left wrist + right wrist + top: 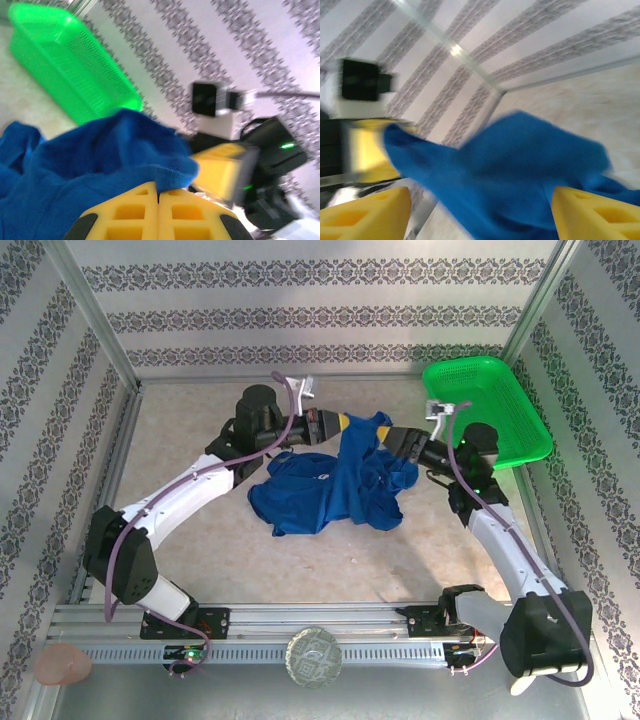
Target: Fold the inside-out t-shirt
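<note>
- t-shirt [325, 490] bunched mid-table, its top edge lifted between the arms.
- left gripper [159, 186]: jaws pinched shut on a shirt fold.
- right gripper [481, 197]: jaws wide, cloth between them, ungripped.
- step, likely: spreading before folding. next: right needs a fresh edge to grip.

The royal-blue t-shirt [325, 490] is lying crumpled on the beige tabletop [320, 570], toward its far side. Its far edge is standing raised in a ridge, the rest sagging in loose wrinkled folds.
</note>
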{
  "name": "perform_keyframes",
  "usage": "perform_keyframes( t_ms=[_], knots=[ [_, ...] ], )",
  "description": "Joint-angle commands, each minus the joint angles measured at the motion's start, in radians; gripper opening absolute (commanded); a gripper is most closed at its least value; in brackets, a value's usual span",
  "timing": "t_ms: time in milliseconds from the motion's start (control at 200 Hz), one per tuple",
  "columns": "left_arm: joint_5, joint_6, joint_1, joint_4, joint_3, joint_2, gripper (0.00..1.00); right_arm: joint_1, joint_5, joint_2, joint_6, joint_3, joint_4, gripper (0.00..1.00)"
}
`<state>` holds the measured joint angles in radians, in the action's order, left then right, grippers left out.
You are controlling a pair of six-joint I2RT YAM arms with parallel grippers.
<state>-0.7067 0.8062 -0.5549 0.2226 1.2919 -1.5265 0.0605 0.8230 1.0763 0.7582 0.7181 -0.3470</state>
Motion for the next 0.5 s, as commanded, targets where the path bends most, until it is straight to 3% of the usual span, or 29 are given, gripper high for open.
perform_keyframes(
  t_ms=[0, 105, 330, 495],
  knots=[
    [-0.038, 0.088, -0.010, 0.140, 0.080, 0.091, 0.00, -0.045, -0.092, -0.038, 0.059, -0.038, -0.012, 0.76],
    [-0.019, -0.019, -0.008, -0.010, 0.114, 0.121, 0.00, -0.042, -0.120, -0.067, 0.069, -0.051, -0.020, 0.77],
    [-0.056, -0.006, -0.004, 0.061, 0.080, 0.126, 0.00, -0.035, -0.105, -0.088, 0.054, -0.033, -0.004, 0.81],
    [-0.102, -0.023, 0.001, 0.069, 0.070, 0.132, 0.00, 0.038, -0.062, -0.078, -0.015, 0.019, 0.006, 0.86]
  ],
)
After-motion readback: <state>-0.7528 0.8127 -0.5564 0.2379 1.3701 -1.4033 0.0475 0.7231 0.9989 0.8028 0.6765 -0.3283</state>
